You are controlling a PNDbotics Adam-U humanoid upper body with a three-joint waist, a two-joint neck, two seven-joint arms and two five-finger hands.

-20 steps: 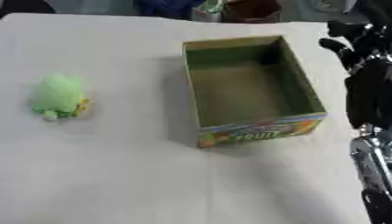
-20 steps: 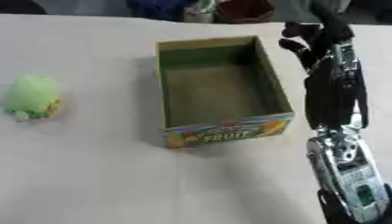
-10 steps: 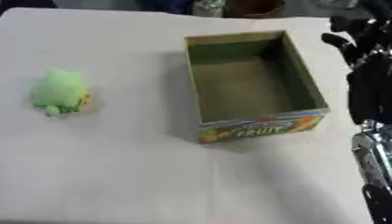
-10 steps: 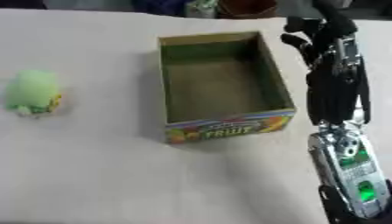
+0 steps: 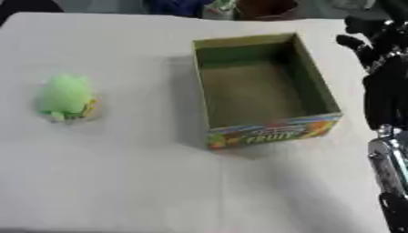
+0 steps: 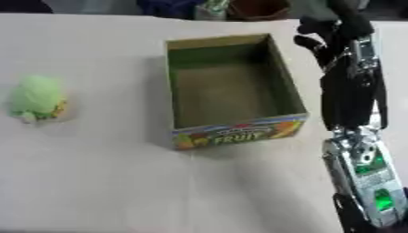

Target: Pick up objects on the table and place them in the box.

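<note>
An open cardboard box (image 6: 296, 105) with a colourful fruit label on its front wall stands mid-table, and its inside is empty. A green plush toy (image 5: 65, 96) lies on the white table well to the left of the box. My right hand (image 6: 328, 32) hovers by the box's far right corner, fingers relaxed and spread, holding nothing. Its silver forearm (image 6: 350, 91) runs down the right side beside the box. My left hand shows in neither view.
The white table (image 5: 119, 182) stretches wide in front of and to the left of the box. Dark objects and a brown pot (image 5: 263, 8) stand along the far edge, beyond the box.
The whole picture has shifted slightly, so the camera moved. The right hand stays beside the box's far right corner; box and toy have not moved.
</note>
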